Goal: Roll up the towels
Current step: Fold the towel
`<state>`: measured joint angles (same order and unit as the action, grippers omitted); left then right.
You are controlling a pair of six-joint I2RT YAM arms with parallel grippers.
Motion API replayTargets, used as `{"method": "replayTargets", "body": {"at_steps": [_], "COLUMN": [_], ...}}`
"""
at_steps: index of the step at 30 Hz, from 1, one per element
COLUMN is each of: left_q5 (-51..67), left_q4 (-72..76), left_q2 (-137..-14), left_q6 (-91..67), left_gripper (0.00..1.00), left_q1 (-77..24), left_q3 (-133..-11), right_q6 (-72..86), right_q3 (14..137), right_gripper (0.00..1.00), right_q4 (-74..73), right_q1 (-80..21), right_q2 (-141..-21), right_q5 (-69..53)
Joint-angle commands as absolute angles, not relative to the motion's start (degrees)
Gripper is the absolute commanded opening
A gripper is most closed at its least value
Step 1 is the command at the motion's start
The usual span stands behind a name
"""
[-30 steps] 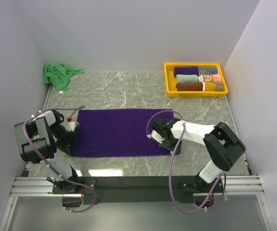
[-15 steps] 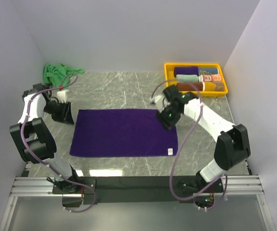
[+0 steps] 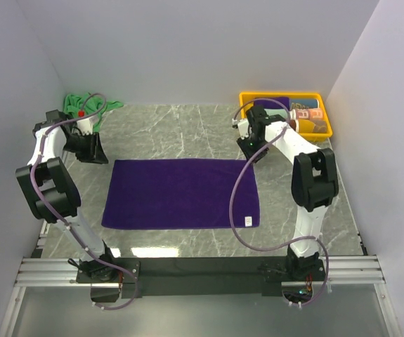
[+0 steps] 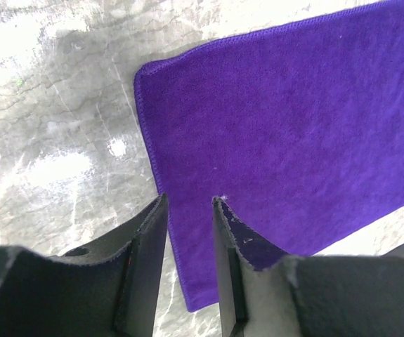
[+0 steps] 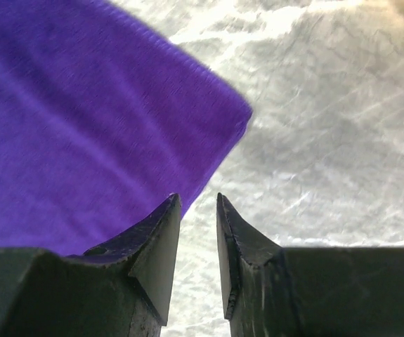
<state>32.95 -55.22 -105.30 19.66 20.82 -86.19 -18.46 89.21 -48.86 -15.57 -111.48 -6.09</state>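
Left claw (image 3: 91, 149) and right claw (image 3: 252, 149) are held slightly parted and empty by the far corners of the purple towel (image 3: 180, 193), spread flat on the surface (image 3: 187, 133), long axis left-right.

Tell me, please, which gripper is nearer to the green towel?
Left. The left gripper hovers just short of the green towel in the far-left corner; the right gripper is across the table, beside the yellow tray.

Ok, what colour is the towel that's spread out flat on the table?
The towel is dark purple, seen best in the top external view.
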Motion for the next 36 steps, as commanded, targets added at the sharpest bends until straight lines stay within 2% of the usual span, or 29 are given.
{"method": "replayTargets", "body": {"at_steps": [1, 6, 17, 28, 32, 35, 36], "left_q5": [34.89, 35.16, 33.49, 31.91, 31.12, 29.19, 28.74], "left_q4": [-53.70, -53.00, -50.98, -50.63, -49.57, -48.52, -47.99], "left_q2": [-104.85, -105.64, -106.52, -111.00, -113.37, -115.04, -115.48], "left_q6": [17.32, 16.09, 14.59, 13.10, 12.83, 13.36, 13.36], "left_gripper": [0.38, 0.41, 0.41, 0.46, 0.48, 0.49, 0.49], "left_q1": [21.01, 21.01, 21.01, 20.92, 20.22, 18.90, 18.03], "left_q3": [-88.42, -88.33, -88.07, -92.98, -94.30, -95.27, -95.53], "right_q6": [-18.28, -18.81, -19.25, -20.56, -21.36, -21.53, -21.53], "right_q3": [92.90, 95.89, 102.03, 102.48, 101.95, 101.95, 102.04], "right_gripper": [0.34, 0.34, 0.34, 0.34, 0.27, 0.17, 0.08], "right_q4": [-46.58, -46.15, -47.02, -49.39, -50.09, -50.27, -50.45], "right_q1": [-15.12, -14.50, -13.36, -12.83, -12.66, -12.57, -12.48], "right_q2": [-113.81, -117.42, -124.54, -127.44, -127.27, -127.27, -127.35], "right_q5": [-3.25, -2.29, -3.42, -6.24, -6.86, -7.21, -7.21]}}
